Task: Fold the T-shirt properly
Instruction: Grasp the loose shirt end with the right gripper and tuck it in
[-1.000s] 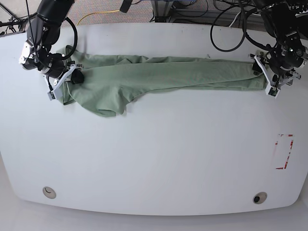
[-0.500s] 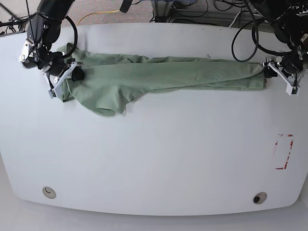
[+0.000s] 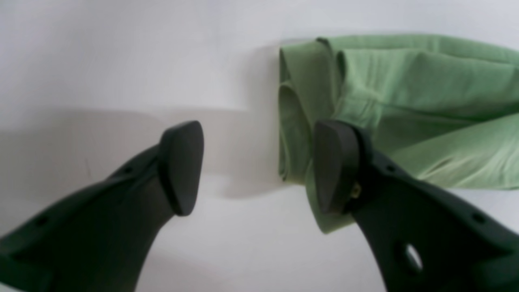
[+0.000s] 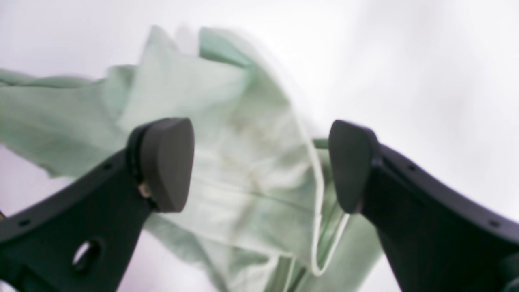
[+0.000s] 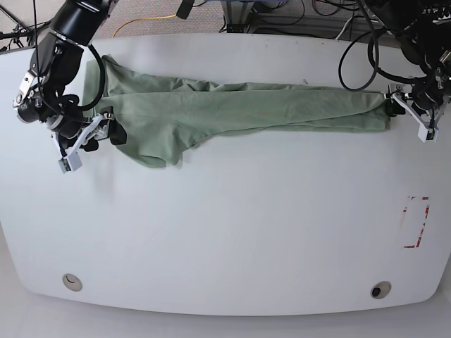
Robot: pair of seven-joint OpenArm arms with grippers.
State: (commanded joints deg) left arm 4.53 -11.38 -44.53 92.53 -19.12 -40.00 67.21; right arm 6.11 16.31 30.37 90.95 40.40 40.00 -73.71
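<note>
The T-shirt (image 5: 232, 109) lies as a long, narrow strip across the far part of the table (image 5: 232, 232), running from under the left-hand arm of the scene to the one at the right. Its length seems to come from folding the body over lengthwise; the layers show at the right end, where an upper edge sits over a lower one. At the left end a loose flap hangs out toward the near side, probably a sleeve or a corner that has escaped the fold.

The right gripper (image 4: 259, 166) has its jaws wide apart above that bunched left end, cloth visible between them and nothing clamped. The left gripper (image 3: 259, 168), at the strip's right end, also has its jaws apart, one over the cloth and the other beyond its edge. Both are probably placed at the ends so they can straighten the strip or take a fresh hold; the flap likely wants tucking in before the ends are brought inward.

The table is white and smooth, with rounded near corners, a round fitting near each of them, and a red broken outline (image 5: 425, 222) at the right. Cables (image 5: 282, 29) trail along the far side.
</note>
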